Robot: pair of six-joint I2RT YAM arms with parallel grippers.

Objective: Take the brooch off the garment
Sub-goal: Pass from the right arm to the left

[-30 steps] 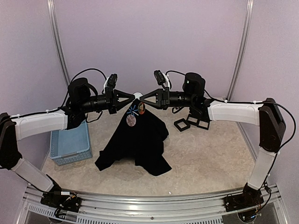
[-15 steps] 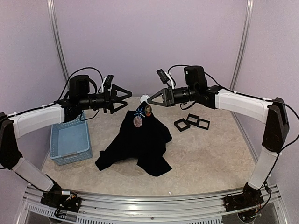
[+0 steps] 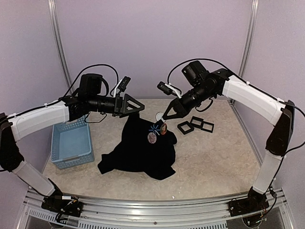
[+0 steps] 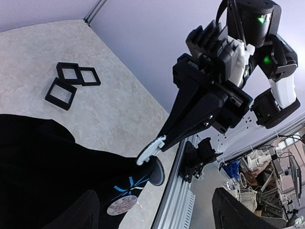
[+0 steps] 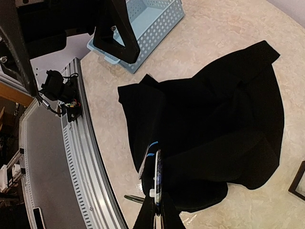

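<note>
The black garment (image 3: 138, 152) lies heaped on the table, its neck pulled up to my right gripper (image 3: 165, 117). That gripper is shut on a thin round brooch (image 5: 156, 179) with a white back (image 4: 151, 150), seen edge-on between the fingertips (image 5: 148, 210). Just below hang the blue mark (image 4: 126, 186), a dark disc (image 4: 158, 172) and a grey patterned round brooch (image 4: 123, 204). My left gripper (image 3: 138, 107) stands open to the left of the neck, touching nothing; its fingers (image 4: 83, 212) frame the left wrist view's lower edge.
A light-blue basket (image 3: 71, 143) sits at the table's left, also in the right wrist view (image 5: 147, 24). Three black square frames (image 3: 194, 125) lie right of the garment. The metal rail (image 5: 86, 157) runs along the near edge.
My left gripper has let go, opened and sunk a little. My right gripper has swung down and to the right with the brooch, taking the garment's neck along and lower.
</note>
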